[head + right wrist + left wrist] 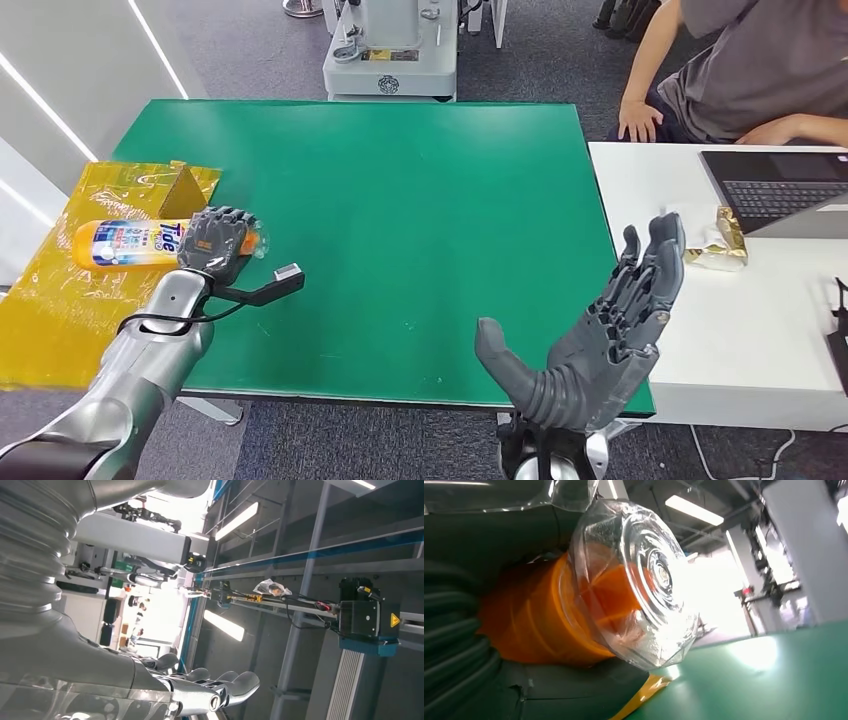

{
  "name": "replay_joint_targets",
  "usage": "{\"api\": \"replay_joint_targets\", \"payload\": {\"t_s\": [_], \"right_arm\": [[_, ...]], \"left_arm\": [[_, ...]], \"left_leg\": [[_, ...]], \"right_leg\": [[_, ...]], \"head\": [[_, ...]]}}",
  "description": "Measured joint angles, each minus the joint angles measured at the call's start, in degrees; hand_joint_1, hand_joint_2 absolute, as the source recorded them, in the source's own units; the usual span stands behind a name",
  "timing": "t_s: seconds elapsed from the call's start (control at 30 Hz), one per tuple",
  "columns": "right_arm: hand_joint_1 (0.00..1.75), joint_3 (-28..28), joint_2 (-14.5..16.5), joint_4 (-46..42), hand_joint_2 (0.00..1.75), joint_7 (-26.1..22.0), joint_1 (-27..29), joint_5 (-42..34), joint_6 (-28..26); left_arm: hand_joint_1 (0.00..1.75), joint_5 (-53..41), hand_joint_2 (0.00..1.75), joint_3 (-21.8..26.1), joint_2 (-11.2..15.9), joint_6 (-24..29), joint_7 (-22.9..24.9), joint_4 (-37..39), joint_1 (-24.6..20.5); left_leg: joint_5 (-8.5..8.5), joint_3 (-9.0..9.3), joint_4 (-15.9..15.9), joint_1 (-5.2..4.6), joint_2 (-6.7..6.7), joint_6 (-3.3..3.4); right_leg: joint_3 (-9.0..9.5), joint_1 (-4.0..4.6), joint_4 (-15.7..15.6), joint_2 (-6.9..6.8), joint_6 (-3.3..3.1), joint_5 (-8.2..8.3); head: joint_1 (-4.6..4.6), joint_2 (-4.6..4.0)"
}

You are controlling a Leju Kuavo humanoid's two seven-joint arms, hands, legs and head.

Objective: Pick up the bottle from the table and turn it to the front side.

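I see my left hand (220, 240) at the left end of the green table (400, 200), fingers wrapped around the cap end of the bottle (130, 243). The bottle lies on its side, orange with a blue-white label, its body over the yellow sheet (60, 320) on the table's left end. In the left wrist view the clear cap (644, 580) and orange neck sit against the palm of that hand (469, 645). My right hand (600, 340) is raised over the table's near right corner, fingers spread straight, holding nothing. On the white desk (720, 330) next to it: a laptop (780, 190), a gold-wrapped packet (722, 245). A person (730, 70) sits behind it.
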Motion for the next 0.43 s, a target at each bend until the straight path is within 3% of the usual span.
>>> {"api": "replay_joint_targets", "payload": {"t_s": [0.43], "right_arm": [[0.00, 0.0, 0.0, 0.0, 1.75, 0.0, 0.0, 0.3, 0.0]], "left_arm": [[1.75, 0.0, 1.75, -0.8, 1.8, -1.1, 1.7, 2.9, 1.6]], "left_leg": [[0.00, -0.02, 0.0, -0.01, -0.03, 0.00]], "right_leg": [[0.01, 0.00, 0.0, -0.06, 0.00, 0.00]], "head": [[0.01, 0.00]]}}
